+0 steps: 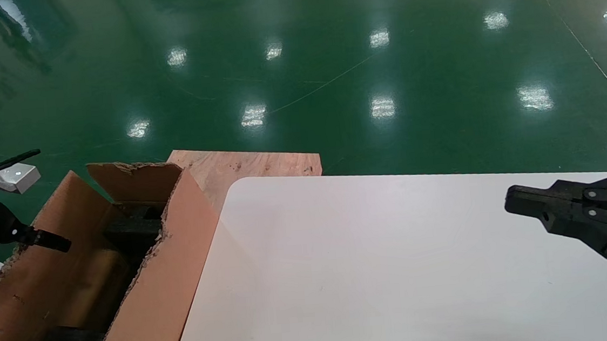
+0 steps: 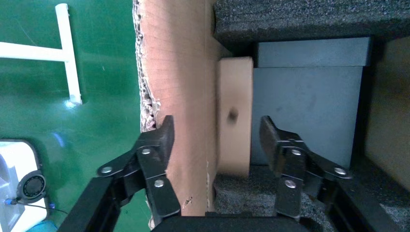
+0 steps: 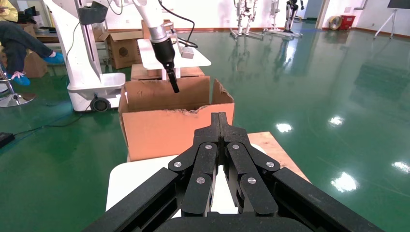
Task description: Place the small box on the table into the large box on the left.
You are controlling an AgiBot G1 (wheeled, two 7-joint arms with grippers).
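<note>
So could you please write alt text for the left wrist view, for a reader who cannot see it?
The open left gripper hangs over the large box's ragged wall, both fingertips on its inner side. Between them, inside the large box, the small box with its round hole stands against that wall, flanked by black foam blocks and a grey case.

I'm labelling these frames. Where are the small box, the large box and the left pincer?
small box [image 2: 235,116]: left wrist view, on its holed brown face.
large box [image 1: 154,299]: head view, on its table-side outer wall.
left pincer [image 2: 216,133]: left wrist view, midway between its open fingertips, above the large box.
</note>
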